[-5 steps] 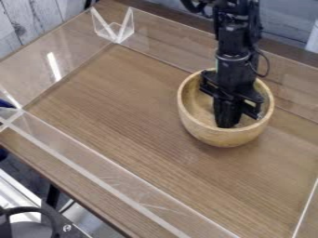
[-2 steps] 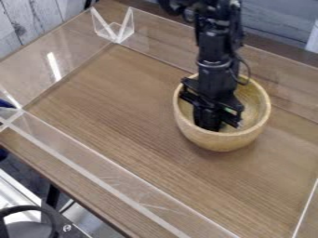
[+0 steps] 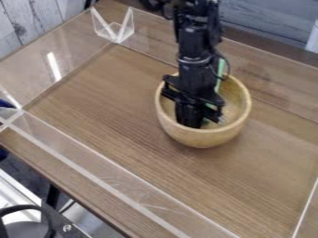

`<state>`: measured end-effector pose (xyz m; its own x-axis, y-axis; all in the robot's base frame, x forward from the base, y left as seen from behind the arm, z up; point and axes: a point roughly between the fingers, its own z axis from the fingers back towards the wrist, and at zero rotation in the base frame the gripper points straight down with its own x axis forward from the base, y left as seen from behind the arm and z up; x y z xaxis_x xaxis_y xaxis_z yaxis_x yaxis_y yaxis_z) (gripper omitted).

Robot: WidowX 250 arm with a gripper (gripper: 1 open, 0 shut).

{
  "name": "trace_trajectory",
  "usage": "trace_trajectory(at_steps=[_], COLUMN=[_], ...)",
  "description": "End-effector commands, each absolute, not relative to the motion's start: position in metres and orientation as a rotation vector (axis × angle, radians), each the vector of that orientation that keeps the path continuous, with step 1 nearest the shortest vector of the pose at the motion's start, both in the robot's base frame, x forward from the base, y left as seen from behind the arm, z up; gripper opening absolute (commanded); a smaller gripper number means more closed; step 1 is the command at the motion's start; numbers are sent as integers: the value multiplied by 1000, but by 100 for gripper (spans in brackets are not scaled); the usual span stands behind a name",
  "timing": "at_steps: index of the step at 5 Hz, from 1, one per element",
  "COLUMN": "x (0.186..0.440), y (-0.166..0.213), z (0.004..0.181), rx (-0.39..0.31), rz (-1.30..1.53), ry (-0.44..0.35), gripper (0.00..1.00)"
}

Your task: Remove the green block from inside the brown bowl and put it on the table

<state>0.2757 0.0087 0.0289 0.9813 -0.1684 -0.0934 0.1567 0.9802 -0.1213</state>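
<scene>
The brown bowl point(image 3: 176, 131) sits right of centre on the table point(image 3: 93, 116). My gripper point(image 3: 192, 115) points straight down into the bowl, its black fingers close together inside it. Of the green block point(image 3: 222, 68) a long bright green strip shows beside the right of the gripper body, from above the bowl's far rim down into the bowl, with more green beside the fingers. The rest of the block is hidden behind the gripper, which looks shut on it. The bowl's inside is partly covered by the fingers.
A low clear acrylic wall point(image 3: 74, 158) runs along the table's near-left edge, and another stretch runs along the far side. A small clear acrylic bracket point(image 3: 112, 26) stands at the far-left corner. Bare wood lies left of and in front of the bowl.
My gripper has shifted left, and the bowl has slid left along the table with it. The green block has travelled with them. The fingers have stayed shut.
</scene>
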Motion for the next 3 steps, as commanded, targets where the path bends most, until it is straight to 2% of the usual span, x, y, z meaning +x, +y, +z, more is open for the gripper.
trace_trajectory(at_steps=[1,3], x=[281,283], y=[17,8], z=[49,50], rx=[-95,-104], rz=[-155,-176], ry=[31,33], gripper=[0,0])
